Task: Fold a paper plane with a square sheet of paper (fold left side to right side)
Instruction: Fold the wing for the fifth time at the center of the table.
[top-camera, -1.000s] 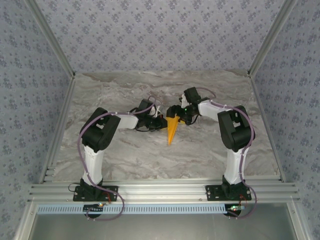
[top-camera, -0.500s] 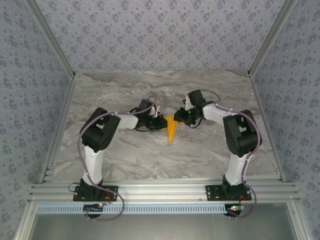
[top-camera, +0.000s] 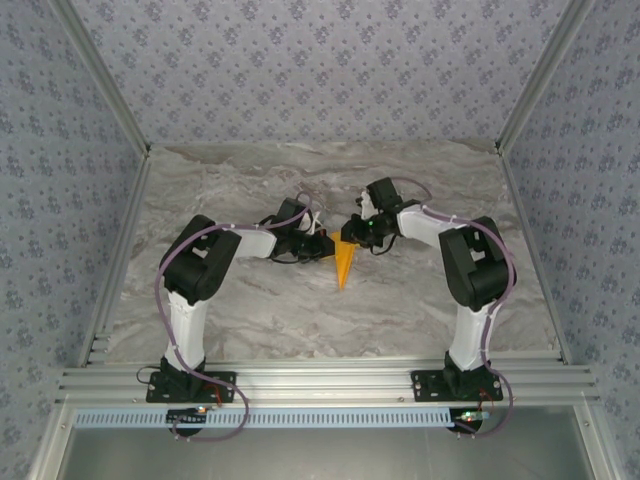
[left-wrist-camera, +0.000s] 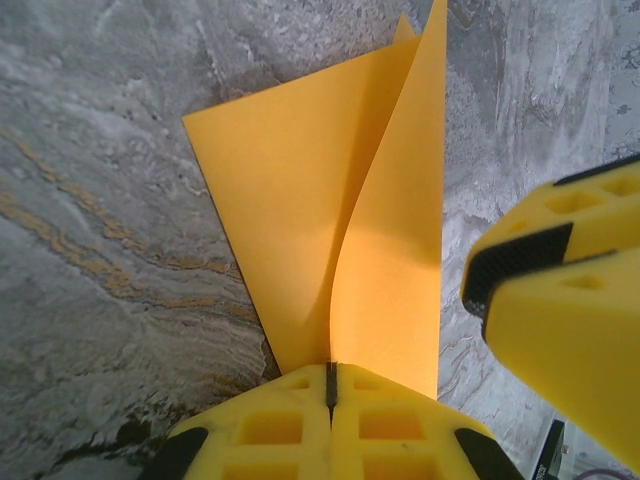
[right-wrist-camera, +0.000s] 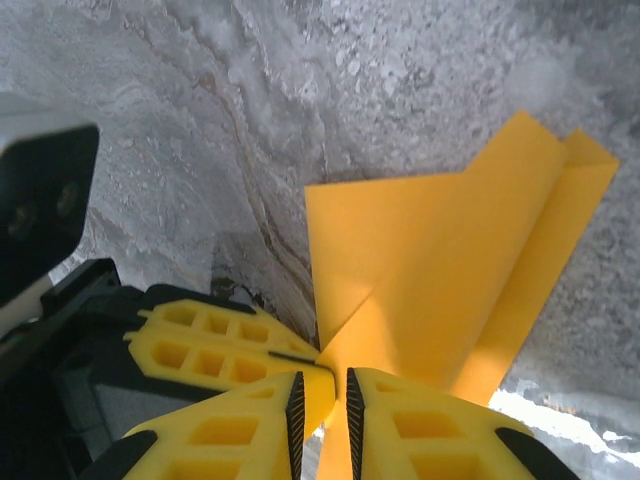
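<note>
Left end effector (left-wrist-camera: 330, 378): jaws are pressing fully together on the tail edge of the paper plane (left-wrist-camera: 300, 200). An upright flap is rising out of the seam while the other layer is lying flat on the worktop (top-camera: 420, 300). Judgement: this pinch is anchoring the centre crease so the loose layer can be worked against it.

Right end effector (right-wrist-camera: 322, 385): jaws are standing at a narrow slit, and a corner of the orange paper is running into that slit. Cannot tell whether the pads are actually biting it. Judgement: it is being placed to take the opposite flap for the wing fold.

Location, top view: the plane is lying mid-worktop, nose pointing to 6 o'clock and wide tail at 12 o'clock. The left end effector is sitting at its 10 o'clock and the right at its 1 o'clock.

Obstructions: the two sets of yellow fingers are crowding each other at the tail, nearly touching, and this is leaving little room to swing either flap. The left arm's purple cable (top-camera: 165, 268) is looping well away from the paper.
</note>
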